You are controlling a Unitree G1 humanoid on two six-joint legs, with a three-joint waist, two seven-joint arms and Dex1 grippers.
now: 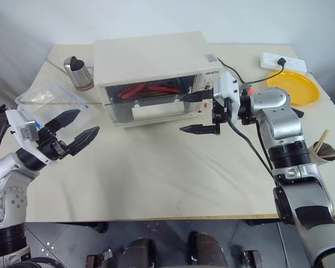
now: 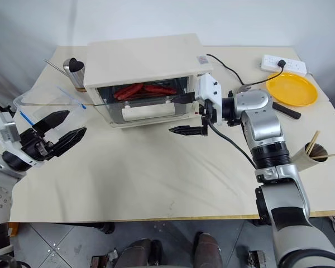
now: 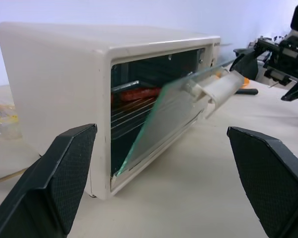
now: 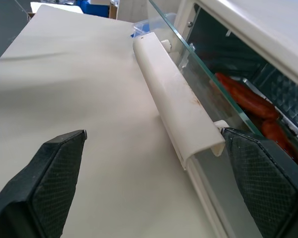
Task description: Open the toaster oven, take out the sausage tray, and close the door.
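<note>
On the table [image 1: 156,178], the toaster oven [image 1: 151,61] stands with its door [image 3: 174,106] ajar, the sausage tray [image 1: 149,90] inside. My right gripper [image 1: 194,113], fingers spread, brackets the handle [image 4: 176,106]; my left gripper [image 1: 75,129] waits open. Pull crookedly, and I'd risk dragging the oven.

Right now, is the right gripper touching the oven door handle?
Cannot tell. In the right wrist view, one finger sits right beside the handle's end, with no plain gap or contact.

Cream toaster oven [image 1: 151,58], yellow plate [image 1: 293,87]
</note>
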